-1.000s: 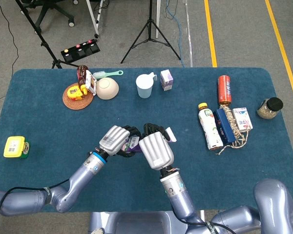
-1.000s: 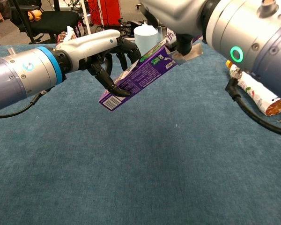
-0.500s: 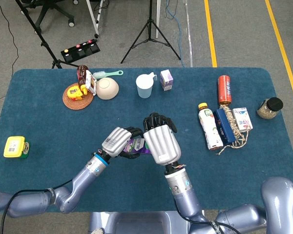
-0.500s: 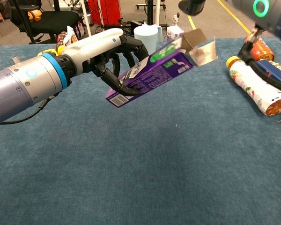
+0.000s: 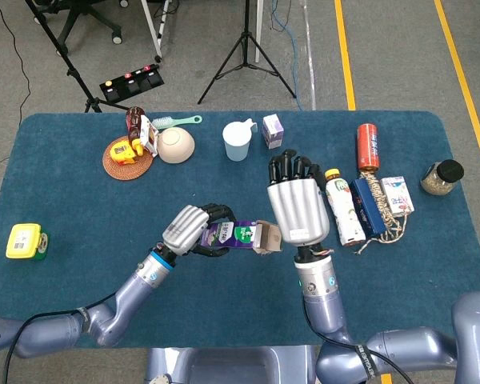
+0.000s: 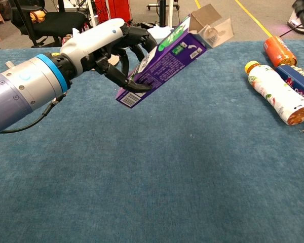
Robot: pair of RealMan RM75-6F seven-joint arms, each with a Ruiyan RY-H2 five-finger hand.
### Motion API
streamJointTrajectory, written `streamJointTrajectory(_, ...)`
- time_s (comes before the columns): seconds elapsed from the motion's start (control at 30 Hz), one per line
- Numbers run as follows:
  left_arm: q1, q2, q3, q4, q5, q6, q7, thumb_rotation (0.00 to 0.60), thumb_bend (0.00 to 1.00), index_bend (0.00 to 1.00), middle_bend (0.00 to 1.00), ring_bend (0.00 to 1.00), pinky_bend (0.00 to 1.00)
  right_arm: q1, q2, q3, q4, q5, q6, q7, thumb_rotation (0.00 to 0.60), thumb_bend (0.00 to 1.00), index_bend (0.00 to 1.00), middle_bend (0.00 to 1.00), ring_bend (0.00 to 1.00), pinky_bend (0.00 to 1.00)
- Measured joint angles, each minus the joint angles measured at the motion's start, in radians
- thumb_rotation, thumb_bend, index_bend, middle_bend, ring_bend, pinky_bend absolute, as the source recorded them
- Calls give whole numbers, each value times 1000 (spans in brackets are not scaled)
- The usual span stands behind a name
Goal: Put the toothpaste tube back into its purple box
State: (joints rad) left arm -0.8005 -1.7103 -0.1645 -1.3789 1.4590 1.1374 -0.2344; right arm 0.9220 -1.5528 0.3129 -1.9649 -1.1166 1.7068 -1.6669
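The purple box (image 6: 162,63) is being gripped above the table (image 5: 80,192) by the left hand (image 6: 109,48), its open flaps tilted toward two o'clock. The right hand (image 5: 298,200) is being held flat, fingers extended, holding nothing.

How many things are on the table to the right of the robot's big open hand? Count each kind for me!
bottle: 1
can: 1
boxes: 2, a blue box and a white box
rope: 1
jar: 1
Total: 6
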Motion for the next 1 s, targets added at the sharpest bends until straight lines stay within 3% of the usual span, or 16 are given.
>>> streamJointTrajectory(0.37, 6, 51, 14, 37, 40, 13, 117, 600, 230, 491, 368, 345, 578, -71, 76, -31, 64, 29, -75, 207, 600, 339, 303, 324, 397, 581)
streamJointTrajectory(0.63, 5, 129, -6, -52, -188, -119, 399, 600, 230, 490, 368, 345, 544, -142, 122, -89, 170, 0, -176, 534, 600, 286, 303, 312, 371, 541)
streamJointTrajectory(0.87, -8, 101, -23, -60, -363, -160, 605, 600, 229, 489, 368, 327, 516, -215, 131, -152, 355, -72, -243, 795, 600, 282, 304, 312, 367, 530)
streamJointTrajectory(1.0, -22, 62, -29, -54, -448, -168, 688, 600, 230, 374, 263, 242, 469, -249, 127, -166, 427, -87, -269, 894, 600, 283, 303, 312, 367, 528)
